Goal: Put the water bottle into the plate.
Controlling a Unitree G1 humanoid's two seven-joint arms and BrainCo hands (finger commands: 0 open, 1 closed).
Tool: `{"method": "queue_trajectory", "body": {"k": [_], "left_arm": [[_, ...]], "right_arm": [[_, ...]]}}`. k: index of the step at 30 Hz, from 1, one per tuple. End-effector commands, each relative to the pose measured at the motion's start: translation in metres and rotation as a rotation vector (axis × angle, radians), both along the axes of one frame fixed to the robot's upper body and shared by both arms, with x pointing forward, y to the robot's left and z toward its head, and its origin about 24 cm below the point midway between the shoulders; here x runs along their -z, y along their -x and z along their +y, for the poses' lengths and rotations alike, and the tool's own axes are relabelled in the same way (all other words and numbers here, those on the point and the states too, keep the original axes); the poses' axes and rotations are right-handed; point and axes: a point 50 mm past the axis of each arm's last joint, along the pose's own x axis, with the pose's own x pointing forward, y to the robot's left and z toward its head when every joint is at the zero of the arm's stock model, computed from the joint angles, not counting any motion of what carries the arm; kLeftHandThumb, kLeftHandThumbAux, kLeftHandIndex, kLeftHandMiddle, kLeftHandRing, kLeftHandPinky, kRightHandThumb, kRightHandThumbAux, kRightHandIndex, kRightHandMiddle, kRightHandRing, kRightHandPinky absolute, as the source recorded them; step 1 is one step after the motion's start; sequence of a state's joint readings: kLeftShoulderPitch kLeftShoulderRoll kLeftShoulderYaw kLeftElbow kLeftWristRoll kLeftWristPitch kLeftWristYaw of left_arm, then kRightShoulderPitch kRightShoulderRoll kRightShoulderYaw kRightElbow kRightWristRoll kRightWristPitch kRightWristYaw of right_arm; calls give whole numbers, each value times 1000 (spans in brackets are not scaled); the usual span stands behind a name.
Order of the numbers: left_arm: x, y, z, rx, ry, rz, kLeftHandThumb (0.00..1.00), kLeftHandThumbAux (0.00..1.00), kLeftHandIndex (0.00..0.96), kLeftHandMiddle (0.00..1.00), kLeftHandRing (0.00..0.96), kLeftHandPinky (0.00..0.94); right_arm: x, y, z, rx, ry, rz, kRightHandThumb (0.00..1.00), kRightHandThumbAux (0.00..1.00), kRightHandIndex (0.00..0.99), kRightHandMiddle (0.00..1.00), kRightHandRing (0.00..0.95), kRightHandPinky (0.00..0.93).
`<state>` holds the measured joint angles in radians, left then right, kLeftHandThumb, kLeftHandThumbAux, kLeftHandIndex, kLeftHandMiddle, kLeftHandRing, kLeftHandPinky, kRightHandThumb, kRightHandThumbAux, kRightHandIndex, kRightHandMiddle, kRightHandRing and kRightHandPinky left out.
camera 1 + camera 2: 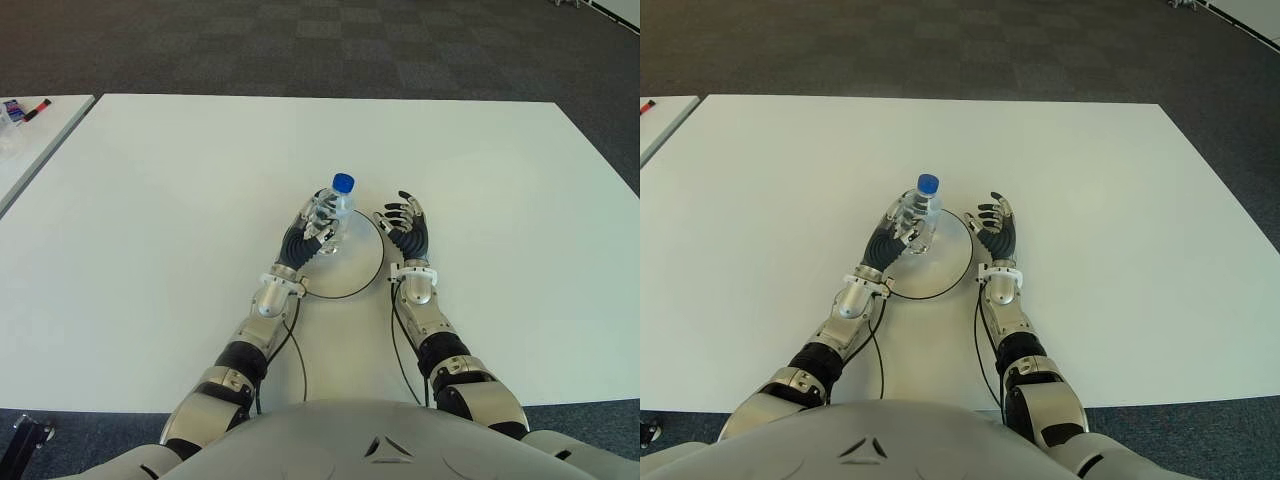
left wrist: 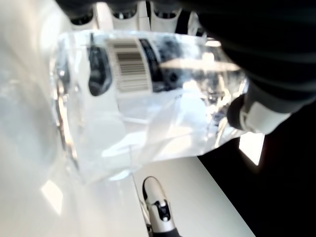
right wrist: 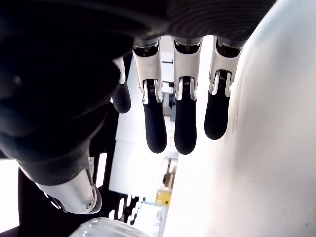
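Left hand (image 1: 312,232) wrapped round the bottle (image 1: 336,208), holding it upright over the plate (image 1: 365,280), toward the plate's 11 o'clock edge; can't tell if its base touches yet. Right hand (image 1: 404,228) at the plate's 3 o'clock, fingers spread, holding nothing. Table (image 1: 150,200) bare around them. To finish cleanly: lower straight down, keep the bottle vertical, set it nearer plate centre so the base sits flat off the rim, then release the fingers slowly and back away sideways so the cap isn't clipped.
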<state>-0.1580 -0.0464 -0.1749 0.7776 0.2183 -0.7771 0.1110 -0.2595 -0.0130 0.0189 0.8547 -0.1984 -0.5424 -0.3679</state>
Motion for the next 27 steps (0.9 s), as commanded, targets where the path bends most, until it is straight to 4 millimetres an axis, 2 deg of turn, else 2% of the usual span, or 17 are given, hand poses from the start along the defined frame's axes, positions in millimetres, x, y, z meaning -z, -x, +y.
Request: {"method": "queue_trajectory", "body": {"k": [1,6,9,16,18,21,27], "left_arm": [[11,5,3,-17,-25,47,960,601,332,496,645,548],[10,5,3,-12,-17,37,958,602,324,494,612,527],[9,5,3,-7,-15,31,954,604,315,490,509,440],[8,5,3,-1,-14,20,946,609,281,479,393,340],[8,5,3,5,-19,12,834,502,242,409,359,308],[8,5,4,16,-34,14,746,438,177,325,290,259],[9,4,6,14,-36,30,700,394,121,241,216,217]], "right_arm": [[21,15,-3,11,7,119,737,759,161,392,397,396],[21,15,-3,11,8,120,735,758,162,395,398,397],[21,15,-3,9,7,121,735,756,161,390,394,390],[22,15,-3,4,1,124,744,750,159,381,385,378],[22,14,-3,0,-3,123,758,752,159,379,381,375],[21,14,-2,-4,-7,121,774,755,160,381,383,382],[21,13,-1,-7,-9,120,780,758,161,389,390,394]]}}
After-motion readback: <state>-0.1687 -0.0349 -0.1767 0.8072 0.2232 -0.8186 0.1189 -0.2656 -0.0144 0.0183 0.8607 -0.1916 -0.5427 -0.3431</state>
